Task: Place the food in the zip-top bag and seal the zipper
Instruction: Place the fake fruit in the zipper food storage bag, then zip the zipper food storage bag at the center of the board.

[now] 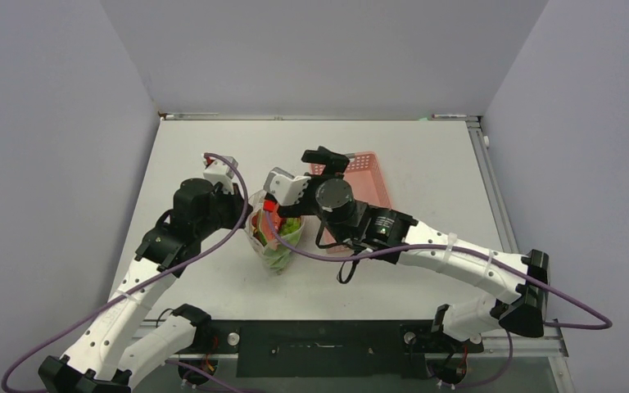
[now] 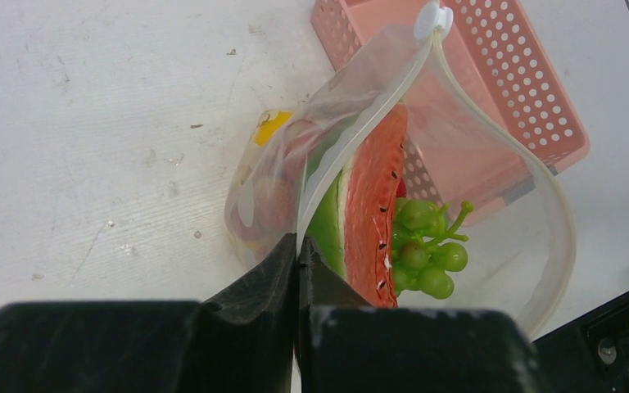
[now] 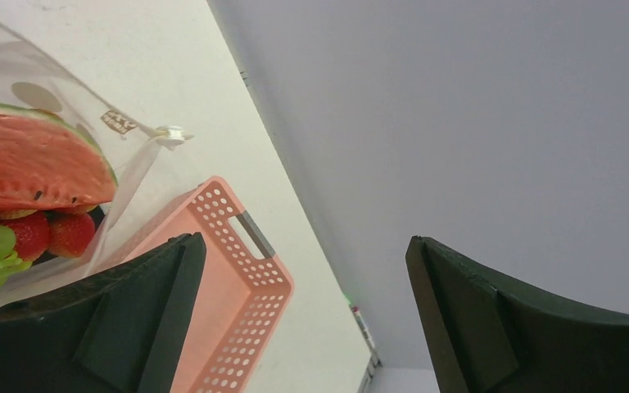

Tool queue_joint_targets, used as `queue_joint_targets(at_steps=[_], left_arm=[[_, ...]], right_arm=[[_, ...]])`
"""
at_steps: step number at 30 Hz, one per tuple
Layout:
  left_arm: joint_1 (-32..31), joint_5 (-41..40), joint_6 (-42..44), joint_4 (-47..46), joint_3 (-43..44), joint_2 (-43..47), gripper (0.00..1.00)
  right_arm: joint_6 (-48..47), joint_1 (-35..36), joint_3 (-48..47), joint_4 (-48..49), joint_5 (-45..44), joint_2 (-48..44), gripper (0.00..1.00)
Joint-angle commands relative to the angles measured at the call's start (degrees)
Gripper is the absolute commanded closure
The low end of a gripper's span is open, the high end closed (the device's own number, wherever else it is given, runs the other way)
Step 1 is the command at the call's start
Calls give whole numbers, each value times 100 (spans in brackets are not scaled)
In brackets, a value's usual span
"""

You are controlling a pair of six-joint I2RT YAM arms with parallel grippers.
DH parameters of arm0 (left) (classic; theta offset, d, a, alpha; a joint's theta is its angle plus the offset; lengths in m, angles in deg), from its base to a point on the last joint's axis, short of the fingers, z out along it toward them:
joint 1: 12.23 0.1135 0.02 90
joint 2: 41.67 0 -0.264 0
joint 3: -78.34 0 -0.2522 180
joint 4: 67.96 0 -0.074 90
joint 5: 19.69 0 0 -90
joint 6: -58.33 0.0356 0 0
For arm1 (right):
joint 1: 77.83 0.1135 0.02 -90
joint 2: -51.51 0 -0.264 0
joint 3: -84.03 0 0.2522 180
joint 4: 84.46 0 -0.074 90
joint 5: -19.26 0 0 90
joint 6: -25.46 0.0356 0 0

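A white bench (image 1: 426,164), scuffed and flecked with dark specks, sits between plain pale lavender-grey walls (image 1: 319,57), a metal rail (image 1: 311,117) along its far edge. Near its middle stands a clear, crinkly zip-top plastic bag (image 1: 277,246), just left of a pink perforated plastic basket (image 1: 373,176). Inside lie a red toy watermelon slice (image 2: 373,205), a bunch of green toy grapes (image 2: 426,246) and red toy strawberries (image 3: 49,233). The bag's mouth gapes. The jaws of the left arm (image 1: 196,209) are closed on its stiff clear zipper strip (image 2: 377,106), a white slider (image 2: 431,20) at the strip's far end. The jaws of the right arm (image 1: 450,254) stand spread wide, gripping nothing, near the basket.
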Motion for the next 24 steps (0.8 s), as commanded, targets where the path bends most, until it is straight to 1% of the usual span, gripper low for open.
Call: queue_joint_targets(at_steps=[1,5,8,13,17,24], left_arm=[[-23,106,150,-258,160,-17,100],[-23,241,221,-288,145,-18,100],[-23,417,286,-303,139,-27,100],[-149,678,450,-300,147,-88,100],[-371,731,689,-262,197,-40,100],[-454,769,935,-130,471,94,100]], right_arm=[[971,-295,-20,58,290,-264,0],[1510,-622,-106,-250,718,-210,0],[2007,-1025,-221,-623,1466,-140,0],[2499,-1573,-129,-803,2450,-99,0],[2730,-1756,34,-788,2681,-184,0],[2822,-1764,222,-966,2888,-394,2]])
